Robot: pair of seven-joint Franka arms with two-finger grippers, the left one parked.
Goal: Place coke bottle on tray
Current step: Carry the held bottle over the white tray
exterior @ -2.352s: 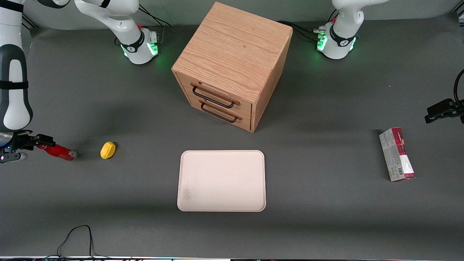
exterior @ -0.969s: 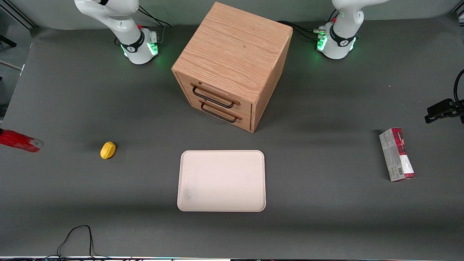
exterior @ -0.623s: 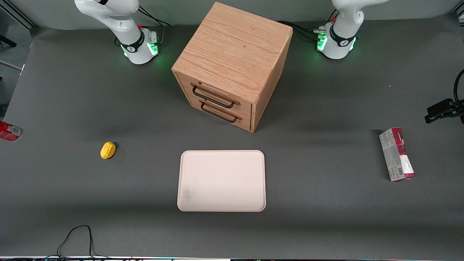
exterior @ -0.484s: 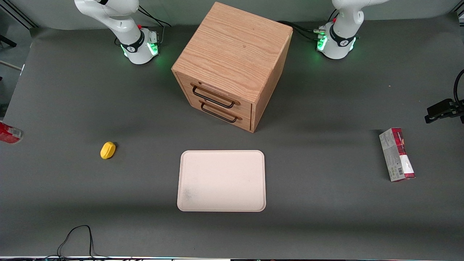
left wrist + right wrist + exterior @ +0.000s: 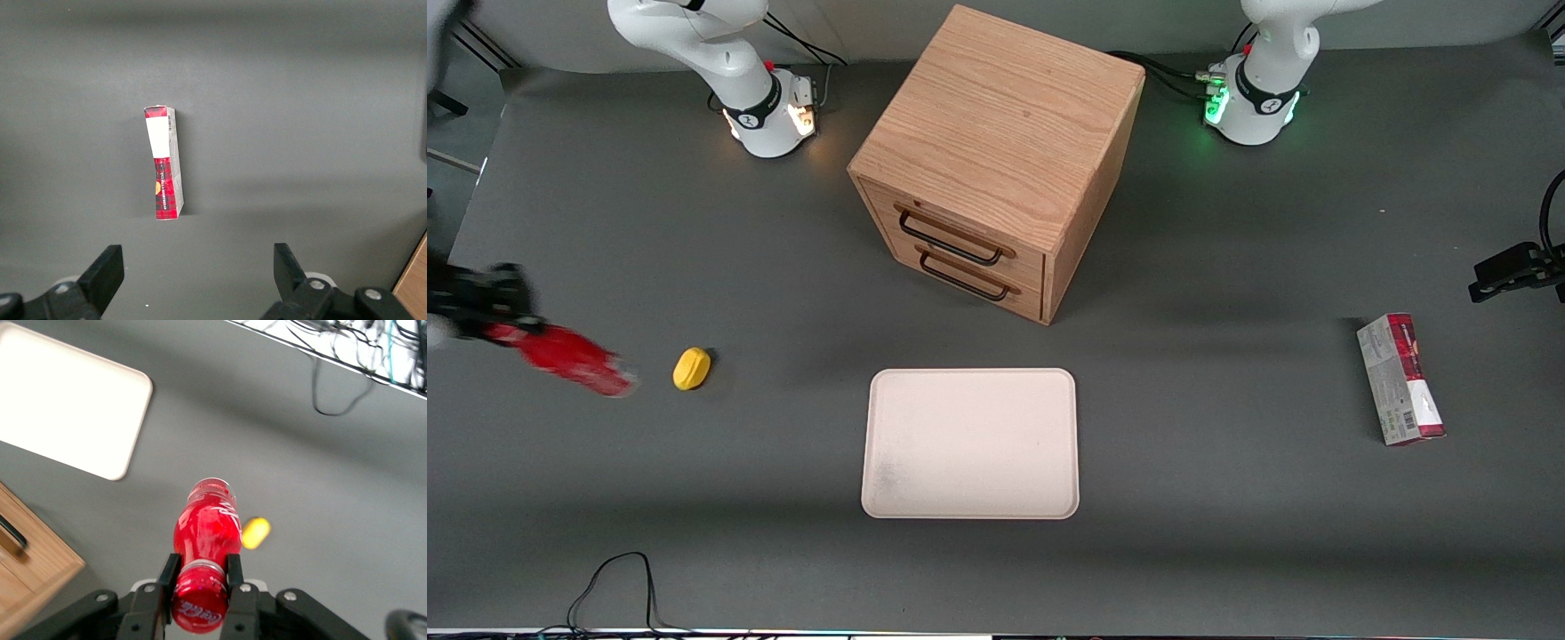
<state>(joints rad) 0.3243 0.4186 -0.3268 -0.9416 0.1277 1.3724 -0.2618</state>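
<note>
Change since earlier frames: swung back into the front view from the working arm's table edge, gripper and coke bottle together; half a second ago only the bottle's base showed at that edge, higher up; everything else unmoved.
Gripper: black, blurred in the front view, held above the dark table toward the working arm's end; jaws pinched on the bottle's neck just under the red cap, one finger on each side in the wrist view.
Coke bottle: bright red, tilted, cap end in the jaws, silvery base pointing away from the gripper and toward the lemon; clear of the table, with grey surface visible past it in the wrist view.
Lemon-shaped object: yellow, lying on the table just beside the bottle's base as seen from the front, between bottle and tray; also seen past the bottle from the wrist.
Tray: cream, flat, rounded corners, faint grey smudge near one corner, nothing on it; lying nearer the front camera than the drawer box, well apart from the bottle; two corners visible from the wrist.
Drawer box: wooden, two drawers with dark handles, both closed.
Carton: red and grey, lying flat toward the parked arm's end of the table.
Task state: bottle not yet on tray.
</note>
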